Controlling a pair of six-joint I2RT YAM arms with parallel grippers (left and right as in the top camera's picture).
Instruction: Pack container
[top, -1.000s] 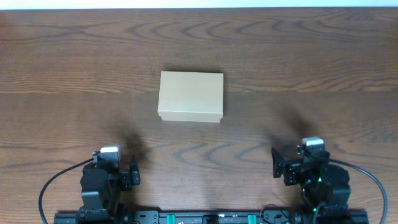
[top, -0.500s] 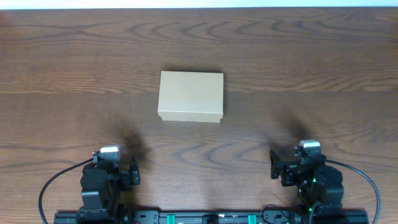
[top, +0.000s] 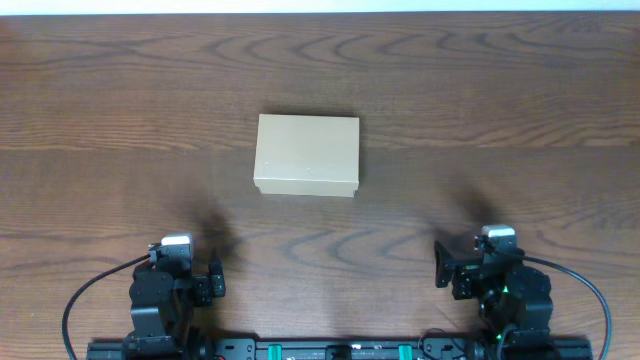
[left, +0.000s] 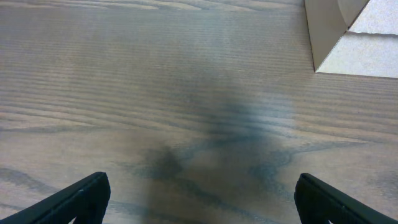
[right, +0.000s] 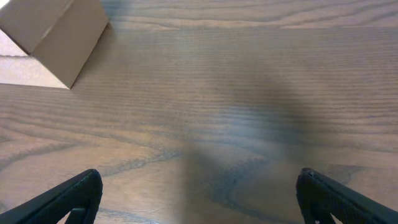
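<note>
The container (top: 306, 154), a plain brown cardboard box with its lid closed, lies in the middle of the wooden table. Its corner shows at the top right of the left wrist view (left: 348, 34) and at the top left of the right wrist view (right: 53, 37). My left gripper (top: 200, 283) is open and empty near the table's front edge, left of the box; its fingertips frame bare wood (left: 199, 199). My right gripper (top: 455, 270) is open and empty near the front edge, right of the box, also over bare wood (right: 199, 196).
The dark wooden table (top: 500, 120) stretches around the box on all sides. The arm bases and a black rail (top: 330, 350) sit along the front edge. A pale strip marks the table's far edge (top: 320, 5).
The right gripper has shifted slightly down. The left arm and the box have not moved.
</note>
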